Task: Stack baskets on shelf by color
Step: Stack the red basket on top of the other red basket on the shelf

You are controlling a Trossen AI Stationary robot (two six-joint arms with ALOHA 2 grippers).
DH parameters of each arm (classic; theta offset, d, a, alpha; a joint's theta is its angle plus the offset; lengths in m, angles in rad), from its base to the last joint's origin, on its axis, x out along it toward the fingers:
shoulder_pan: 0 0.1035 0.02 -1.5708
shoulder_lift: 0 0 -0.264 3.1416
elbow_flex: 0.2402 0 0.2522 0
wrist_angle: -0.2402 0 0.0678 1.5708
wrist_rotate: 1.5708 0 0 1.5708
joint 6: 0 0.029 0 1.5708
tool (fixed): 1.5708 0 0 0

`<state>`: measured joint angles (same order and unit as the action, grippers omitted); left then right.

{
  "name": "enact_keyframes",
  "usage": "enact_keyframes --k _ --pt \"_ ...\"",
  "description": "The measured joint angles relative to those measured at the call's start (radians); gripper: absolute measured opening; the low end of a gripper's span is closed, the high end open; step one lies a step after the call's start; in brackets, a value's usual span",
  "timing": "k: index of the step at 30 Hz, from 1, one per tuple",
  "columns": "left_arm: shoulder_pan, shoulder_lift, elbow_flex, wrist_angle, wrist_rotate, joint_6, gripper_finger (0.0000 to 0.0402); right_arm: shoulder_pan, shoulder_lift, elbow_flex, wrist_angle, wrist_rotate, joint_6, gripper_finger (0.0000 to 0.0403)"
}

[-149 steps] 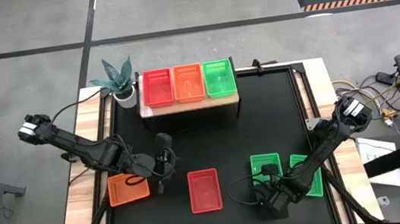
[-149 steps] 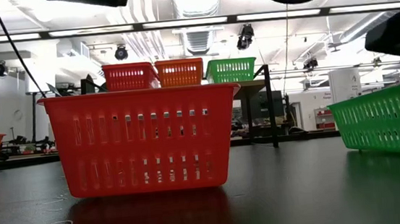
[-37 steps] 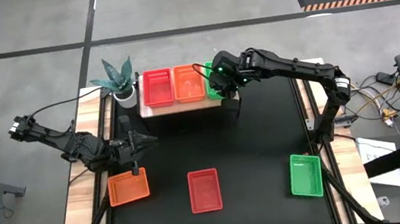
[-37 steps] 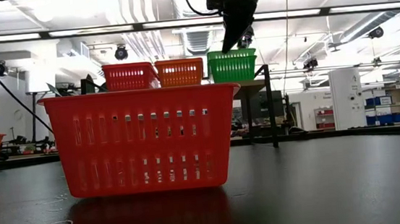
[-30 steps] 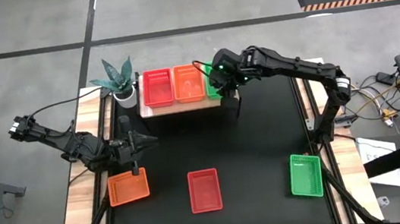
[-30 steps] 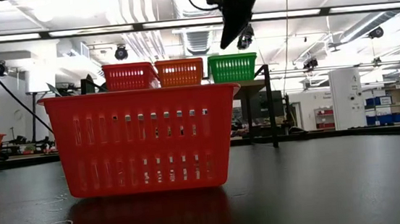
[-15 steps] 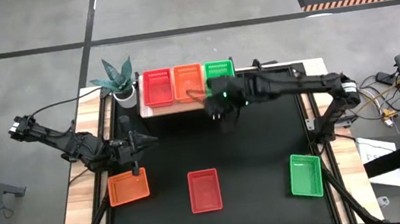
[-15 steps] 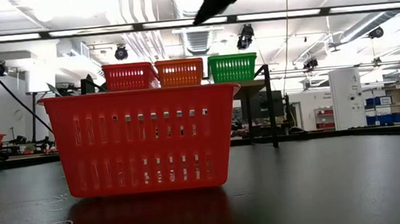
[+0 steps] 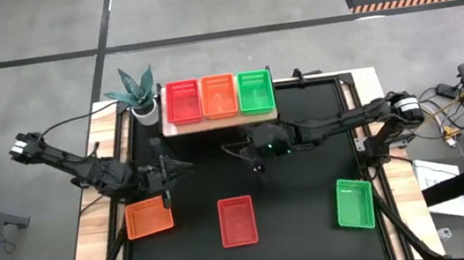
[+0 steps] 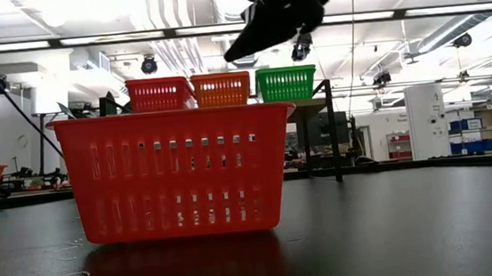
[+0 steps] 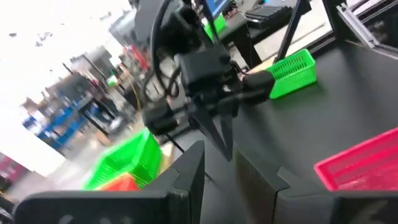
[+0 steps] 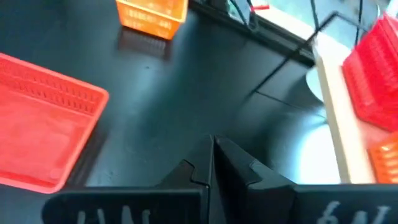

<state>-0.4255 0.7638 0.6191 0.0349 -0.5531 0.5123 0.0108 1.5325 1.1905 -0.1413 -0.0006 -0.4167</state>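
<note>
The whole black table (image 9: 308,174) is being covered from straight above by the high view, with the shelf (image 9: 220,121) at 12 o'clock and floor all round. The low view is being taken from tabletop level, facing level across toward that shelf (image 10: 314,102); the red basket (image 10: 176,173) is being seen very near and is also being shown in the high view (image 9: 236,221) at 6 o'clock. The left wrist view is being aimed across the table at the right arm (image 11: 199,68), close in. The right wrist view is being pointed down at the tabletop, with the same red basket (image 12: 43,134) and the orange basket (image 12: 151,17) being shared with the high view (image 9: 149,217).
</note>
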Motion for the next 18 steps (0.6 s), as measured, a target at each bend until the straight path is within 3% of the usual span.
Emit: enact_keyframes --k 8,18 --pt "0.0 0.131 -0.009 0.019 0.0 -0.231 0.0068 0.016 -0.111 -0.234 0.292 -0.002 -0.015 0.0009" --pt "0.0 0.298 -0.008 0.085 0.0 -0.473 0.0068 0.015 -0.279 -0.457 0.493 -0.004 -0.07 0.0009"
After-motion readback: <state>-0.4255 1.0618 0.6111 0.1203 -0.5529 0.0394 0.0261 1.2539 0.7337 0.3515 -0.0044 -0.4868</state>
